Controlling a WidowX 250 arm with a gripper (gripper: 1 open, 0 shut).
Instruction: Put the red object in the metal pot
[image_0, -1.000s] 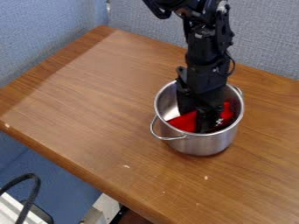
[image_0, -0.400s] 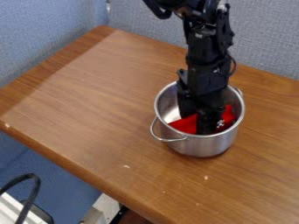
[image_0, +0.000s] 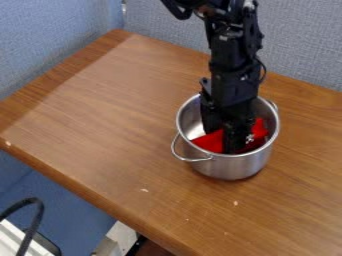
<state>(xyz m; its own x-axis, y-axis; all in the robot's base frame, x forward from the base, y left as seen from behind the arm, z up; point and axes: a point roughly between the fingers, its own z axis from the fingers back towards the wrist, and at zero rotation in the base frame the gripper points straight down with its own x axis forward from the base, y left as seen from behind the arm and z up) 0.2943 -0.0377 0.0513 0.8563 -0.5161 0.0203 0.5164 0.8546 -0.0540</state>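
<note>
Red object: we find the red object (image_0: 214, 139) inside the metal pot, low against the inner wall; we see red on both sides of the arm, and some of it may be reflection in the shiny steel, so we cannot give its exact outline or how it lies.

Metal pot: we list the metal pot (image_0: 227, 163) as a round, shiny steel vessel with straight sides and a rolled rim, standing upright on the table near its right-hand side in the camera view. A thin wire loop handle (image_0: 178, 148) sticks out from its left wall.

Gripper: we record the gripper (image_0: 238, 137) as reaching straight down into the pot, its tip below the rim. Its jaws are clenched together. They sit right at the red object, but we cannot tell whether they are pinching it, since the dark fingers and the pot wall hide the contact.

Arm: we note the black arm (image_0: 227, 50) coming down from the top edge of the view, nearly vertical over the pot.

Table: we enter the table (image_0: 94, 100) as brown wood grain, with its near edge running diagonally.

Surroundings: we see a blue wall (image_0: 54, 30) behind the table, and a dark cable (image_0: 20, 215) at the lower left, below the table edge.
</note>
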